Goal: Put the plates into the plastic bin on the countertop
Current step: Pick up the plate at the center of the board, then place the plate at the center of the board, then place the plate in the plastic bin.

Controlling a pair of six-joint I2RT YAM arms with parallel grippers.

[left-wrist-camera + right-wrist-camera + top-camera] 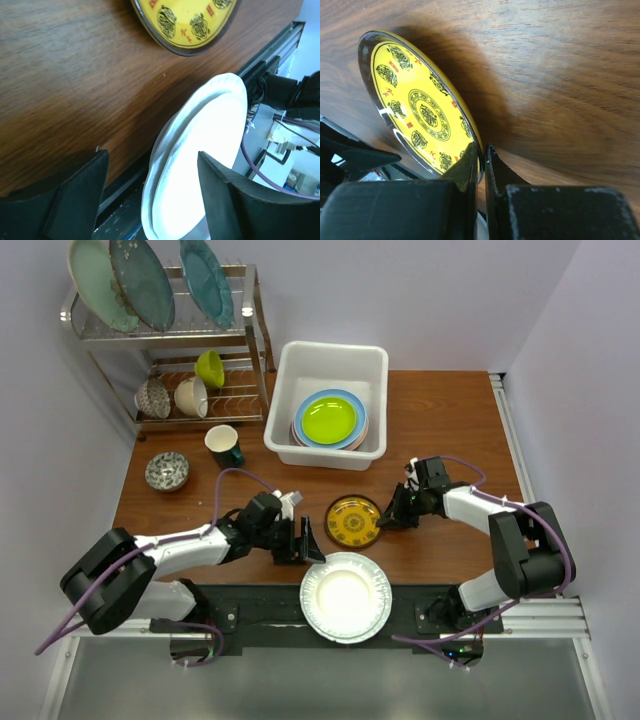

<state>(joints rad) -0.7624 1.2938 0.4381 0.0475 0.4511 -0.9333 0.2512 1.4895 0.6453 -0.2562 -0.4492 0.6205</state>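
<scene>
The white plastic bin (283, 429) stands at the back of the countertop (450, 430) and holds a stack of plates with a lime green plate (329, 419) on top. A gold plate (353, 521) (420, 110) (187, 20) lies mid-counter, slightly tipped. My right gripper (384, 518) (482, 160) is shut on its right rim. A white plate with a fluted rim (346, 596) (200, 155) overhangs the near edge. My left gripper (310, 545) (150, 195) is open, and its fingers (75, 195) straddle that plate's left rim without touching it.
A metal wire dish rack (255, 335) at the back left carries three large teal plates (140, 280) and small bowls (190, 395). A dark cup (223, 446) and a patterned bowl (167, 471) stand on the counter's left side. A rail (505, 430) runs along the right edge.
</scene>
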